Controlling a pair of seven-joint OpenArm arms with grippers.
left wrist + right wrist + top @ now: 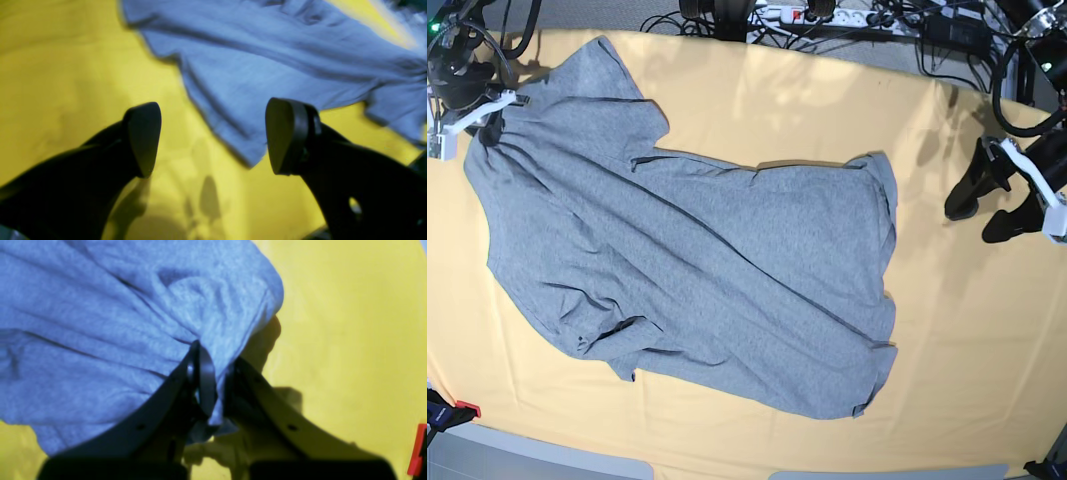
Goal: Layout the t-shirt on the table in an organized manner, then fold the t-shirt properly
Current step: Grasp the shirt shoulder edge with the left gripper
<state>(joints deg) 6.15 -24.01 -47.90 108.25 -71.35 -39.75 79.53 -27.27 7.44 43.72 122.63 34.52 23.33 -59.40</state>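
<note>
The right tool pinches the t-shirt at the counter's far-left to spread it, while the left tool gapes empty.

The t-shirt lies spread on the table, across its left and middle in the base view, sleeves toward the left, hem toward the right. The right gripper pinches its upper left edge. The left gripper stands apart, just right of the hem.
</note>
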